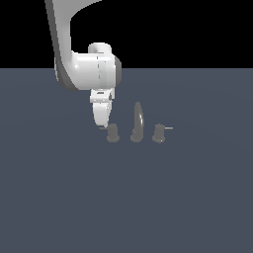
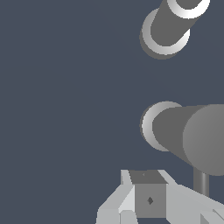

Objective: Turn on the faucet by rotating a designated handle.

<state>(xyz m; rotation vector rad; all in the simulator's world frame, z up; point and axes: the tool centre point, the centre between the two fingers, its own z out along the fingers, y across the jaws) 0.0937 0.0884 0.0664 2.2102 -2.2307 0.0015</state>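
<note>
One white-and-grey pincer [image 1: 101, 124], lowered beside the short stubby dull-grey knob handle [image 1: 113, 133] on the exterior view's left, fingertips at the level of its thin lever rod [image 2: 201, 182]. Fingers apart or together: cannot tell, only one pad [image 2: 150, 200] clearly shown in the wrist view. Contact with the rod: looks very close, perhaps touching, not certain.

Probably early in the task: approach made, rotation apparently still to do; no water or other sign of flow visible.

Further out, on the flat slate-blue floor [image 1: 59, 197], roughly mid-surface: the small matte grey metal faucet [image 1: 137, 123], its tall narrow arched spout catching a glossy highlight, then a twin stubby knob [image 1: 158, 133] with its rod pointing toward the exterior view's right. Cylindrical knobs on round, paler-rimmed bases; smooth, untextured surfaces throughout.
</note>
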